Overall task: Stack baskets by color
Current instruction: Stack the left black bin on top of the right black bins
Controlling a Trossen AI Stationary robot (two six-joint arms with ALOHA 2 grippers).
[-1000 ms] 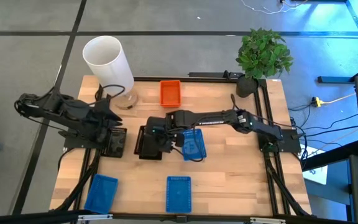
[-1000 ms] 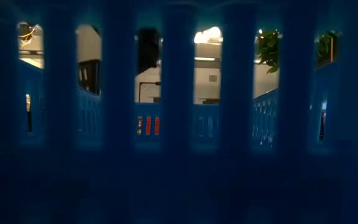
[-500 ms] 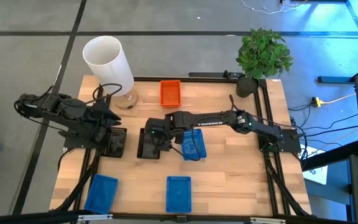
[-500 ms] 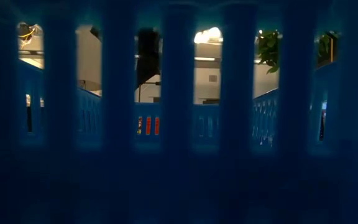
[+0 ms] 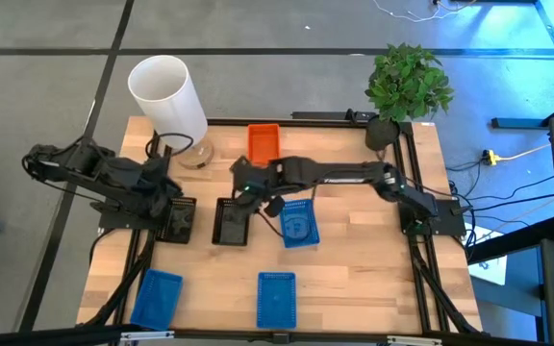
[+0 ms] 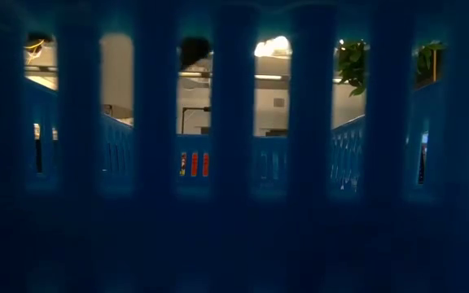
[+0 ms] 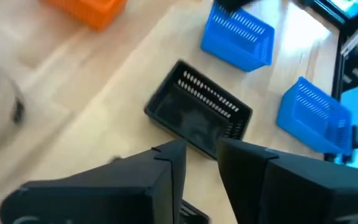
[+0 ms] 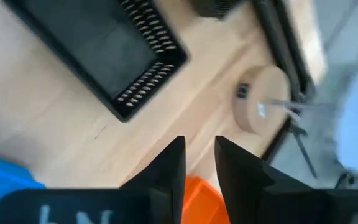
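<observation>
No legible text, label, brand, number or sign appears in any view. Pale lettering on the right gripper (image 8: 194, 168) body, at the edge of the right wrist view, is cut off and cannot be read.

Just beneath the right gripper (image 5: 254, 195) a black basket (image 5: 231, 221) lies flat and upright, a blue basket (image 5: 297, 222) beside it, an orange basket (image 5: 264, 142) beyond. Another black basket (image 5: 178, 219) lies below the left gripper (image 5: 166, 200). Two blue baskets (image 5: 158, 297) (image 5: 276, 299) sit well apart, at the near edge.
</observation>
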